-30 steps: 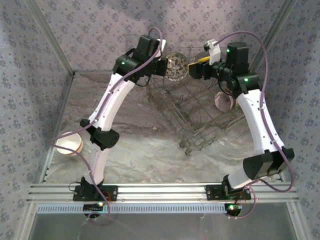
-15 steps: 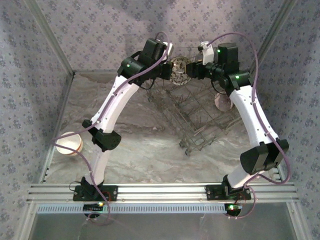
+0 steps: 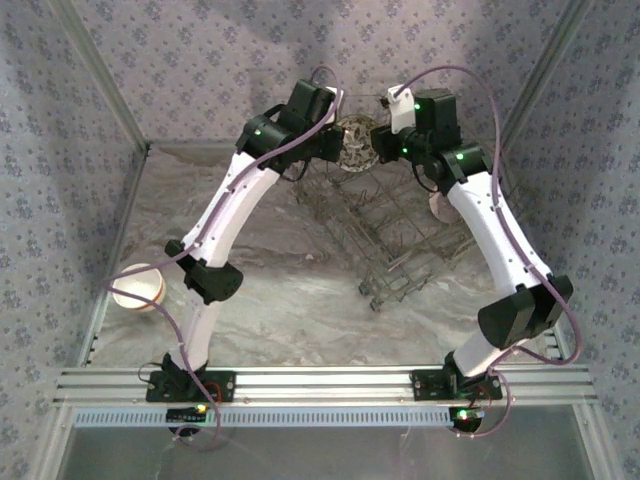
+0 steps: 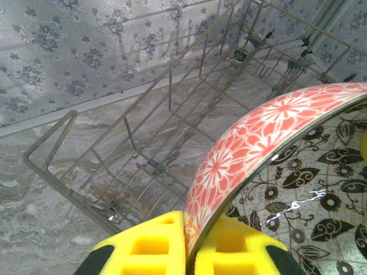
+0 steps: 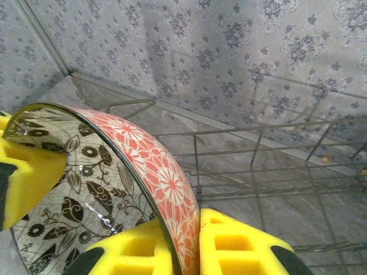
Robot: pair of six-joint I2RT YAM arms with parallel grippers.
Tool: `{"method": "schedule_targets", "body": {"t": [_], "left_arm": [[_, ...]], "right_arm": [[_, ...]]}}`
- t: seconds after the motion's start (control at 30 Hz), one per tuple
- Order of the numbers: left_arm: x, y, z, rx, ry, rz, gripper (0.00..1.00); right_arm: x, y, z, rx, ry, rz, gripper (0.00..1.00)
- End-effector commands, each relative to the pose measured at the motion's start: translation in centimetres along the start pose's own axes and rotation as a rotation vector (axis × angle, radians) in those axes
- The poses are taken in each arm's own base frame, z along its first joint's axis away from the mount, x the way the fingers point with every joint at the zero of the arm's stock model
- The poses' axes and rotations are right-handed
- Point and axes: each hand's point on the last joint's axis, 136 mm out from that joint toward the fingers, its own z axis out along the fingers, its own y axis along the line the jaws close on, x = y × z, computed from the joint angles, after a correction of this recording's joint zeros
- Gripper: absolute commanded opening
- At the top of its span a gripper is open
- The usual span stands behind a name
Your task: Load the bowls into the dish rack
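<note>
Left and right jaws both pinch the rim of one flowered bowl (image 3: 354, 140) at twelve o'clock, above the rack (image 3: 400, 240). The rack holds a pale bowl; a white bowl (image 3: 137, 287) waits at nine o'clock on the table (image 3: 290, 290).

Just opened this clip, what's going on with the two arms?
Both arms meet above the far end of the dish rack, each gripping the rim of the same patterned bowl: the left gripper on one side, the right gripper on the other. It looks like a mid-air handover. A white bowl sits near the left edge of the table; a pale bowl lies in the right part of the rack.
</note>
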Motion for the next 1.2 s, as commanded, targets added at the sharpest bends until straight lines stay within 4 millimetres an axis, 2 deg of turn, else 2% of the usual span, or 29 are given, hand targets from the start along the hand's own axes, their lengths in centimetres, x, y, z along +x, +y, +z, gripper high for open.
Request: {"method": "schedule_targets", "body": {"t": [0.0,0.13,0.3,0.57,0.67,0.8,0.93,1.1,1.17], "left_arm": [[-2.2,-0.7,-2.7,0.024,-0.089,-0.014,0.00],[-2.1,-1.0,-2.8,0.036,-0.085,-0.025,0.01],[-1.8,-1.1,-3.0,0.038,-0.076,-0.031,0.12],[-2.1,-0.9,-3.4,0.031,-0.090,-0.046,0.40],[-2.6,-0.7,-4.0,0.037,-0.110,-0.056,0.53],[-3.3,-0.1,-5.0,0.039,-0.136,-0.063,0.63],[-2.9,1.5,-5.0,0.022,-0.118,-0.078,0.66],[-1.1,4.1,-4.0,0.019,-0.052,-0.129,0.67],[-0.3,5.0,-3.4,0.030,-0.029,-0.155,0.67]], "right_arm": [[-0.6,1.5,-0.1,-0.015,0.006,-0.033,0.10],[-0.7,1.5,-0.1,0.018,0.007,-0.038,0.06],[-0.8,1.1,0.2,0.058,0.002,-0.020,0.00],[-0.8,0.4,0.3,0.100,0.000,0.026,0.00],[-0.6,-0.6,0.2,0.147,0.003,0.047,0.00],[-0.2,-3.6,-0.9,0.261,0.011,0.089,0.00],[0.3,-8.4,-3.9,0.425,0.016,0.127,0.00],[3.2,-14.2,-8.1,0.682,0.099,0.079,0.00],[4.5,-15.5,-9.3,0.776,0.155,0.016,0.00]]}}
